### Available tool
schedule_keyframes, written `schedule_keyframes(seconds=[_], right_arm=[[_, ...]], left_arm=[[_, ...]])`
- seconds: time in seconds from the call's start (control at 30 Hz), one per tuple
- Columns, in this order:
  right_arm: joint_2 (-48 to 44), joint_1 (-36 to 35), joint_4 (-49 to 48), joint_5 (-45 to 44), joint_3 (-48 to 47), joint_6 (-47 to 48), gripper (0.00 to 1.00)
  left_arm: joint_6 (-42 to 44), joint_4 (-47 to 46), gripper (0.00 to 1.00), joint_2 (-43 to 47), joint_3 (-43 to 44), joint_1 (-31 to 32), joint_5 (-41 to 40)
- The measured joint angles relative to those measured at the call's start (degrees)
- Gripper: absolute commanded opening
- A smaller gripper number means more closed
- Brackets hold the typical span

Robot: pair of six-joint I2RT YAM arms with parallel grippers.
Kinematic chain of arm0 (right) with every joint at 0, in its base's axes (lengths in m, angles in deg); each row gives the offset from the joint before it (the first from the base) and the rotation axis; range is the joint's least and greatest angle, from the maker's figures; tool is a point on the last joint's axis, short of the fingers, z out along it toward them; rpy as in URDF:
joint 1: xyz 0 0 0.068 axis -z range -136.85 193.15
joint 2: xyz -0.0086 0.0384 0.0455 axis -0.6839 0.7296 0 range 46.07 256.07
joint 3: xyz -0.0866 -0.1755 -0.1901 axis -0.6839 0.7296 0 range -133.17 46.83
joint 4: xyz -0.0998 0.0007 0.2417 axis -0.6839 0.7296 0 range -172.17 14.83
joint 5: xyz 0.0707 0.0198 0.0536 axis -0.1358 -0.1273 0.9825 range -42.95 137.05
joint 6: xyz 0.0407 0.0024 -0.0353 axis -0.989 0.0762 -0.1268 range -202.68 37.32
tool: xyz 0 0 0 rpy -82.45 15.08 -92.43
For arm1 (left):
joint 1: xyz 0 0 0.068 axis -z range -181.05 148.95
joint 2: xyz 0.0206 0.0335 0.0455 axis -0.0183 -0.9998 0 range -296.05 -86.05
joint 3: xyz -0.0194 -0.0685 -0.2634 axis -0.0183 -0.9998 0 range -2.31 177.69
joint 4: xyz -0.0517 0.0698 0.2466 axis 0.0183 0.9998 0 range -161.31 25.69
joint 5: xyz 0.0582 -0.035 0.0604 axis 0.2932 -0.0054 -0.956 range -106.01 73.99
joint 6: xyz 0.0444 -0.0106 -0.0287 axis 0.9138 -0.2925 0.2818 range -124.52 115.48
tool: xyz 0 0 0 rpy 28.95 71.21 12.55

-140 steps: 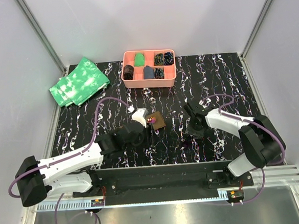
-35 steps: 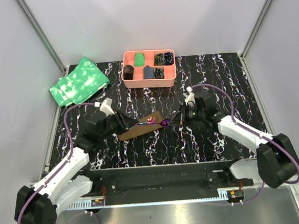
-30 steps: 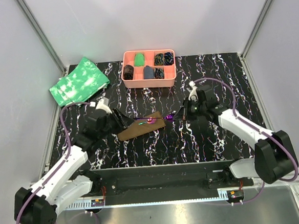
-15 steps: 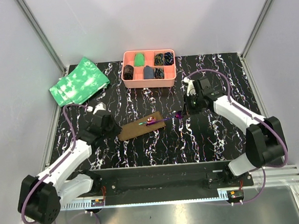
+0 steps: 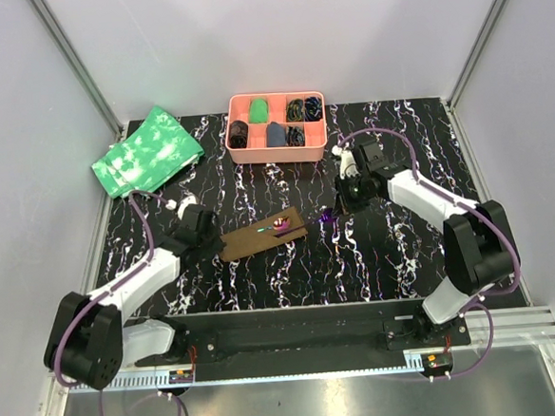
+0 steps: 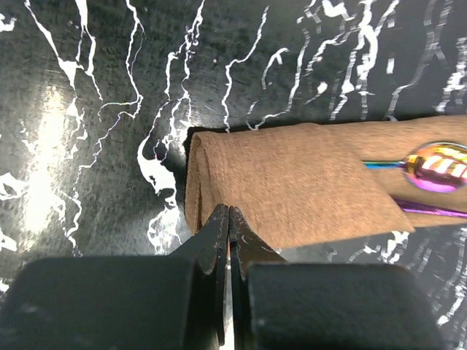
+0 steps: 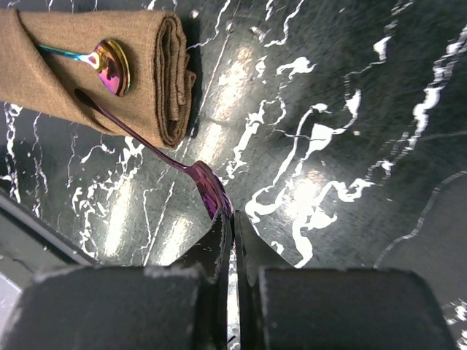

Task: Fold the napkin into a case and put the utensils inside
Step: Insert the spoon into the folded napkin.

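Note:
The napkin (image 5: 251,241) lies mid-table as a flat, layered brown case (image 6: 292,182), its rolled end showing in the right wrist view (image 7: 168,80). A utensil with a shiny pink-red bowl (image 5: 280,224) and a teal stem (image 7: 62,51) rests on it. A purple utensil (image 7: 204,189) sticks out of the case's right end (image 5: 324,217). My left gripper (image 6: 230,213) is shut, with its tips over the case's left near edge (image 5: 211,239). My right gripper (image 7: 233,216) is shut with its tips right at the purple bowl (image 5: 346,203), gripping it.
A pink compartment tray (image 5: 278,154) holding dark and green items stands at the back centre. Green white-mottled cloths (image 5: 145,151) lie at the back left. Grey walls close in the black marbled table on three sides.
My left jaws have closed, and that arm has drawn back to the left of the case. The right gripper has shifted right and back, and the purple utensil's bowl has shifted right with it.

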Motion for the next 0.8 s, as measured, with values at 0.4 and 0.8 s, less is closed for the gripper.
schedule_keyframes(seconds=[0.4, 0.8], right_arm=[[4.6, -0.1, -1.2, 5.8, -2.1, -2.9, 0.00], [10.8, -5.2, -2.2, 7.3, -7.1, -7.4, 0.00]], left_arm=[[-0.3, -4.6, 0.00, -4.2, -2.3, 0.0, 0.2], [-0.5, -5.7, 0.00, -4.5, -2.8, 0.0, 0.3]])
